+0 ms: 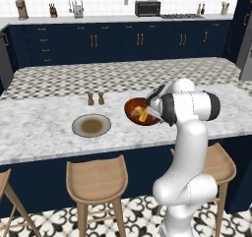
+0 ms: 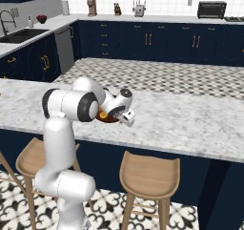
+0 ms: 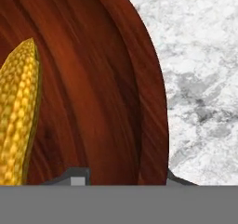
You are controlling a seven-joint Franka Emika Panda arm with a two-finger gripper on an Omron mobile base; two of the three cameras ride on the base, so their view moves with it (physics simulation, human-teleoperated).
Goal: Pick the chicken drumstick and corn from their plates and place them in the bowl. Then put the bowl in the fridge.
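A: While the arm hangs low over the island counter [image 1: 44, 128], look at the hand view: one dark finger tip [image 3: 76, 177] sits inside the bowl [image 3: 102, 79], the other just outside, with the reddish-brown wall between them.

B: So the gripper [image 3: 125, 179] straddles the rim [image 3: 155, 102]. Is it clamped?

A: The jaws stand wide, with a gap to the wall on the inner side, so it does not yet grasp the bowl by its rim.

B: And the food?

A: The corn [image 3: 18, 111] lies inside, bright yellow against the inner wall. From the left base view, the chicken drumstick [image 1: 138, 108] shows as a pale tan lump beside it in the bowl.

B: Where does the bowl sit?

A: On the marble top, right at the wrist. The grey plate [image 1: 91, 125] lies to its left, well apart, near two small wooden shakers [image 1: 96, 99].
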